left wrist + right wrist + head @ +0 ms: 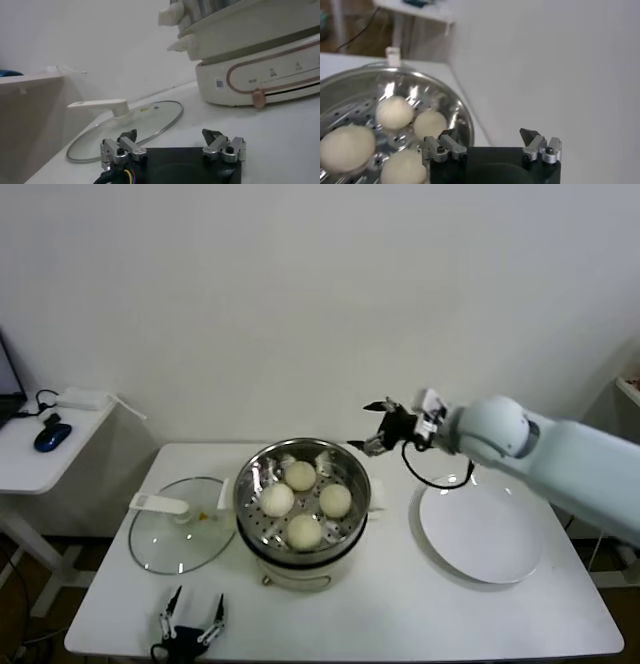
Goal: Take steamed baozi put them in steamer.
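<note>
Several pale steamed baozi lie together inside the shiny steamer at the table's middle. They also show in the right wrist view as baozi on the perforated floor inside the steamer rim. My right gripper hangs open and empty in the air, just beyond the steamer's right rim; in its own view the right gripper has nothing between its fingers. My left gripper rests open near the table's front edge, left of the steamer, and it shows as the left gripper in its own view.
An empty white plate lies right of the steamer. The glass lid with a white handle lies flat to the steamer's left, just ahead of the left gripper. A small side table stands off to the left, and a wall runs behind.
</note>
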Controlling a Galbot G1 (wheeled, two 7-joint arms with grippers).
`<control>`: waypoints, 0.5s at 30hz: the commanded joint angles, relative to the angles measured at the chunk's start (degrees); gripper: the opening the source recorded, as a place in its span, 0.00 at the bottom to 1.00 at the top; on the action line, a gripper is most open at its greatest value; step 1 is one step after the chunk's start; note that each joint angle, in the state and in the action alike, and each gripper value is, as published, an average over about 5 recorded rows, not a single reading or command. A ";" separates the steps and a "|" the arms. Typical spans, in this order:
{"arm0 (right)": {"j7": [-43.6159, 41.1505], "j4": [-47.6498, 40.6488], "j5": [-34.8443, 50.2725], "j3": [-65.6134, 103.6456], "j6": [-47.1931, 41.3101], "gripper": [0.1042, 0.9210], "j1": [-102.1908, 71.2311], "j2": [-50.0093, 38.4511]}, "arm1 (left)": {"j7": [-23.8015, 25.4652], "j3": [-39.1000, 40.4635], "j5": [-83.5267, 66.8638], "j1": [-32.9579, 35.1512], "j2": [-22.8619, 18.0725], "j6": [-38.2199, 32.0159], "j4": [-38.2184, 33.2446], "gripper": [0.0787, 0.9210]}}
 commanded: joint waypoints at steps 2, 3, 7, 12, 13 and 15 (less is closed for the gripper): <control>20.04 14.43 -12.64 56.51 13.52 0.88 -64.27 -4.58 | 0.13 0.19 0.50 0.29 0.01 0.37 -1.31 0.88; 20.25 14.93 -13.94 60.42 15.26 0.88 -68.94 -2.72 | 0.13 0.19 0.59 0.33 0.04 0.37 -1.27 0.88; 19.89 15.92 -19.56 71.83 21.46 0.88 -84.02 5.76 | 0.12 0.18 0.85 0.51 0.06 0.29 -1.00 0.88; 18.07 15.62 -25.14 79.48 26.06 0.88 -94.91 17.60 | 0.06 0.43 1.02 0.58 -0.24 0.23 -0.84 0.88; 17.82 15.23 -26.55 80.32 27.24 0.88 -96.72 20.13 | 0.05 0.48 1.04 0.59 -0.32 0.22 -0.84 0.88; 17.62 14.22 -29.64 81.24 30.32 0.88 -99.51 24.80 | 0.04 0.51 1.05 0.62 -0.45 0.18 -0.82 0.88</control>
